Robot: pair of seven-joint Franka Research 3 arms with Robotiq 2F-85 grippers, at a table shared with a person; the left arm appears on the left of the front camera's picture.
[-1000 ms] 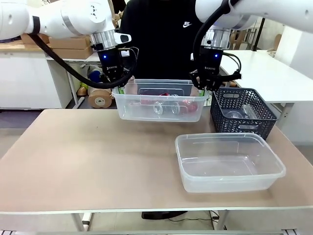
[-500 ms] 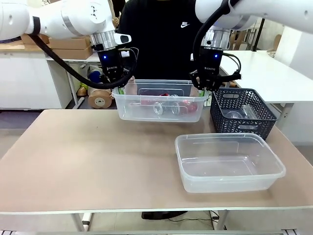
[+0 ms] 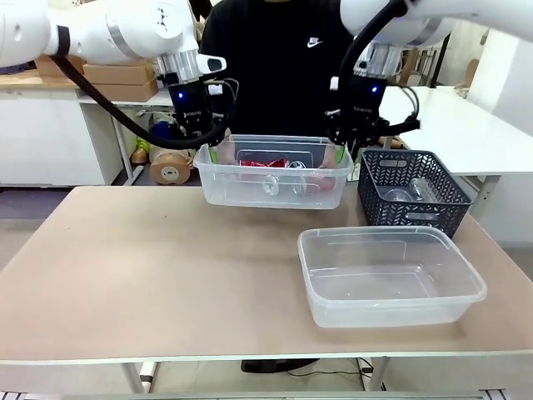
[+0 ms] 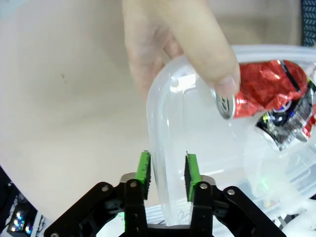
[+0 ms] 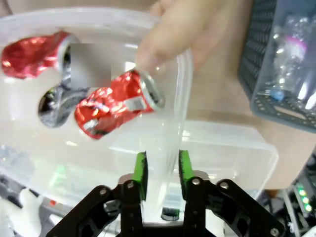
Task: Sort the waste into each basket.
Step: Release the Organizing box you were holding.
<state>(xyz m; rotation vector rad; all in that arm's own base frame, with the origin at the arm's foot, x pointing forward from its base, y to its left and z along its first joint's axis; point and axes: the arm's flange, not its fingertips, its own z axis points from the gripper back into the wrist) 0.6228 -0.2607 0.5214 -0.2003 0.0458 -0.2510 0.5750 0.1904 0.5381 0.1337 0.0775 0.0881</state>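
Left hand (image 4: 167,170) astride clear tub's (image 4: 168,123) end wall, red can (image 4: 266,96) beyond.

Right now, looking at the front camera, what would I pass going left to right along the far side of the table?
left gripper → far clear tub → right gripper → dark lattice basket

Tan table (image 3: 150,275) bears clear tub (image 3: 391,287) and lattice basket (image 3: 416,212).
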